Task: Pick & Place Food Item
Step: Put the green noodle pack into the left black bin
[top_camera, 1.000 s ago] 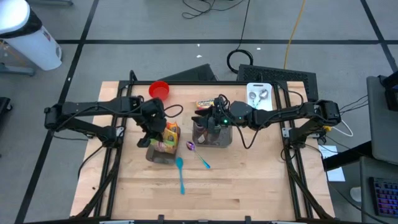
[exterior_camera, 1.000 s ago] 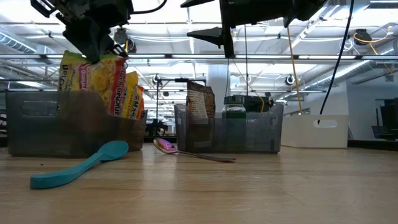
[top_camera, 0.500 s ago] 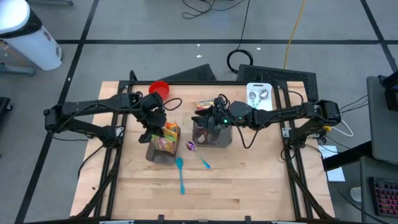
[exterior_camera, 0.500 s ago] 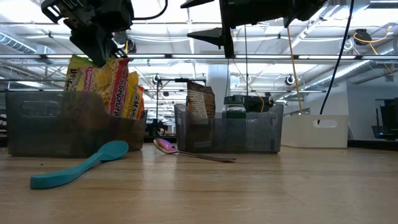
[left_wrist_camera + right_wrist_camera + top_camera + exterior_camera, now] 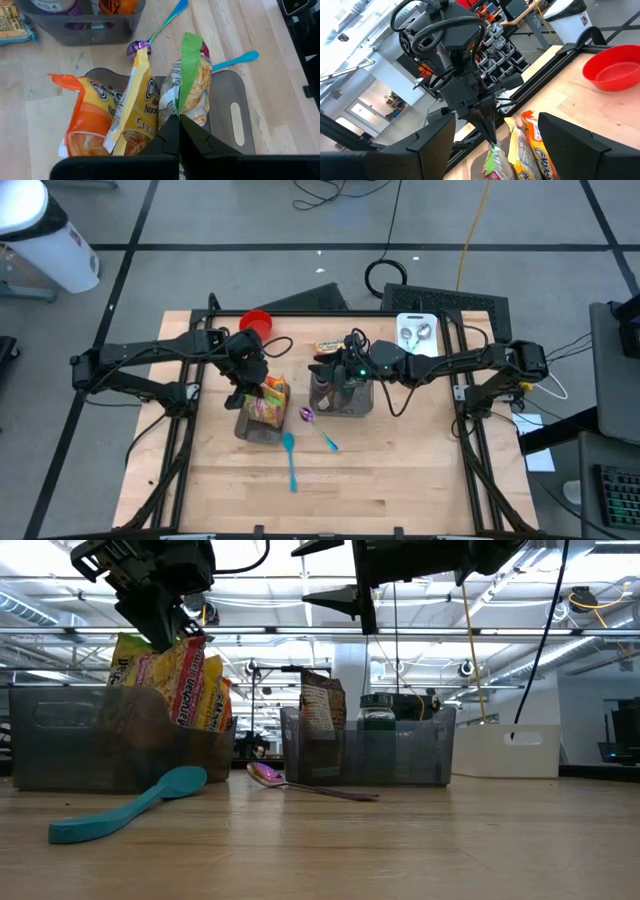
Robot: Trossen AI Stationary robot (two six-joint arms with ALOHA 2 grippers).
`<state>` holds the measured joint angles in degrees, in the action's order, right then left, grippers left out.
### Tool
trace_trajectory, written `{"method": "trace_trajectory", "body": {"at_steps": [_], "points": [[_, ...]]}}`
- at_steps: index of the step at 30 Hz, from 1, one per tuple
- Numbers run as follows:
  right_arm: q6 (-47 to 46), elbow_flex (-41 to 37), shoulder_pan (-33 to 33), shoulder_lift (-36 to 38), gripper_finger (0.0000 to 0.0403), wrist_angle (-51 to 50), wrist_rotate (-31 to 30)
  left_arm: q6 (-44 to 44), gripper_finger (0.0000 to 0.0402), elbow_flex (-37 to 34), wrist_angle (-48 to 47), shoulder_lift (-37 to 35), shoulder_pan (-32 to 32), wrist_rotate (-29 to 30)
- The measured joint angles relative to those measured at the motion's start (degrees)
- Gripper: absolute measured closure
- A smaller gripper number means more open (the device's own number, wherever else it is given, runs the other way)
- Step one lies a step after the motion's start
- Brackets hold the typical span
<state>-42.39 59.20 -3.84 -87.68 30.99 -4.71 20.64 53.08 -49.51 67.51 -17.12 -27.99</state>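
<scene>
A grey bin (image 5: pixel 252 430) at the table's middle left holds several noodle packets standing on end: an orange one (image 5: pixel 85 130), a yellow one (image 5: pixel 137 110) and a green-edged one (image 5: pixel 192 80). My left gripper (image 5: pixel 178 131) is shut at the green-edged packet's top and slants down into the bin. My right gripper (image 5: pixel 325 366) hangs level and open above a second grey bin (image 5: pixel 400 755), holding nothing. That bin contains a brown bag (image 5: pixel 320 705) and a jar (image 5: pixel 378 710). My left gripper pinches the green-edged packet by the end of its top seam (image 5: pixel 184 111) between its two shut fingers. The fingers slant down from above on the table's left side. The packet stands upright in the bin among the other packets, its lower part hidden by the bin wall.
A teal spoon (image 5: pixel 290 460) and a shiny purple spoon (image 5: pixel 318 428) lie on the table in front of the bins. A red bowl (image 5: pixel 257 325) stands at the far left, a flat packet (image 5: pixel 330 346) behind the right bin and a white tray (image 5: pixel 417 332) at the far right.
My left gripper has swung a little toward the table's far edge, still shut. The packet tops have shifted with it and lean slightly differently in the bin. My right gripper has kept still and open.
</scene>
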Motion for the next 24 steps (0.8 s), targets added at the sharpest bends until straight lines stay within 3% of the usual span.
{"method": "trace_trajectory", "body": {"at_steps": [18, 24], "points": [[0.0, 0.0, 0.0, 0.0, 0.0126, 0.0, 0.0, -2.8, 0.0401, -0.1, 4.5, 0.0, 1.9, 0.3], [0.0, 0.0, 0.0, 0.0, 0.0126, 0.0, 0.0, -7.5, 0.0401, -5.7, 6.8, 0.0, 1.9, 0.6]]}}
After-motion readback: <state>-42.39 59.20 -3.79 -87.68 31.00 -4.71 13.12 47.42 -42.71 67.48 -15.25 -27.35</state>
